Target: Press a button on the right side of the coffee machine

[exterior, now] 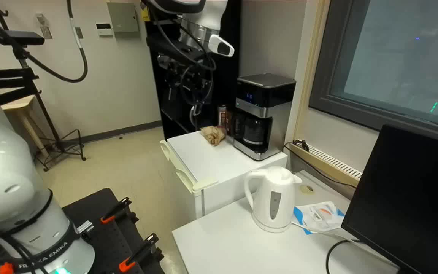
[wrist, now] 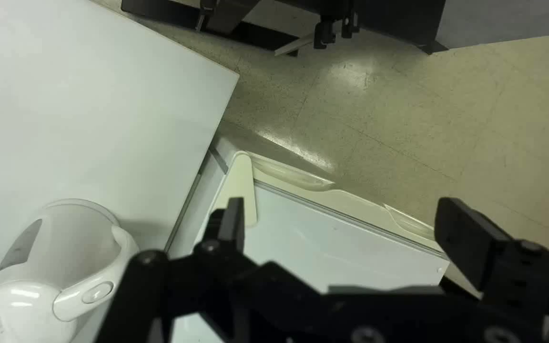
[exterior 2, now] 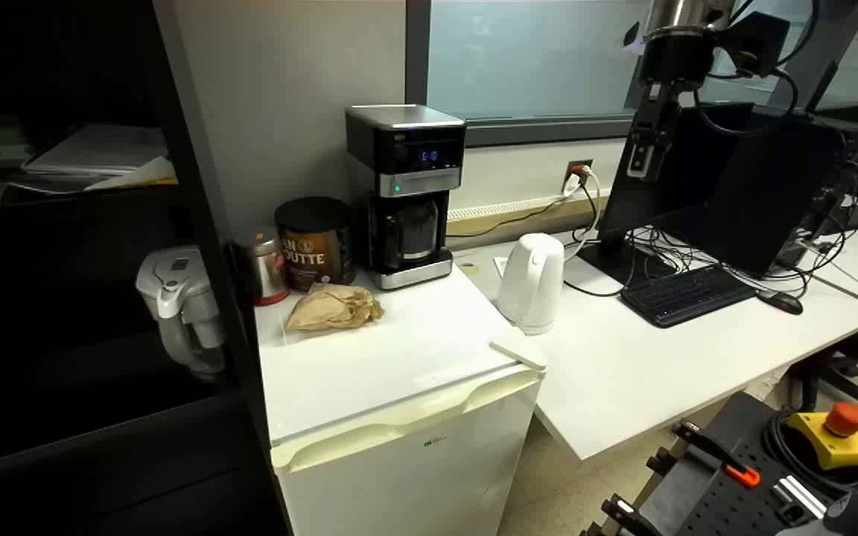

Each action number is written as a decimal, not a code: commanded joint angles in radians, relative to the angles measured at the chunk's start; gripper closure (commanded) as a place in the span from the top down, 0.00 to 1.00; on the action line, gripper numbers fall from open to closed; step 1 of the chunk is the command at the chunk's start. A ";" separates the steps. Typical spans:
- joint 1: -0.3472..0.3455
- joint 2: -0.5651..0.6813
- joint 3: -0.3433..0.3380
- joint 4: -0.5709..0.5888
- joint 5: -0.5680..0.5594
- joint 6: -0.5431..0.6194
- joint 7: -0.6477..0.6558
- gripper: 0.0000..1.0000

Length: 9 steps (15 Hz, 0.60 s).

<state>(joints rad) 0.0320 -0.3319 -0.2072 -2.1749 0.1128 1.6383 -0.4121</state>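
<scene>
White fridge top, black-and-silver coffee machine standing on it, pincer in mid-air, spread wide

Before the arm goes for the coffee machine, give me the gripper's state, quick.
Gripper: open, holding nothing.

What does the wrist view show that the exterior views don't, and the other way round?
Only the wrist view looks down through the open gripper onto the fridge.
Only the exterior views show the coffee machine, the crumpled paper bag and a black monitor.
All three share the gripper, the fridge, the white kettle and the white table.
</scene>
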 commanded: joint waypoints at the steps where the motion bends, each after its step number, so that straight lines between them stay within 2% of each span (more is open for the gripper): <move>1: -0.025 0.002 0.022 0.002 0.006 -0.003 -0.006 1.00; 9: -0.027 0.021 0.029 0.001 -0.014 0.027 -0.024 1.00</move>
<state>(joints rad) 0.0247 -0.3307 -0.2002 -2.1749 0.1106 1.6406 -0.4123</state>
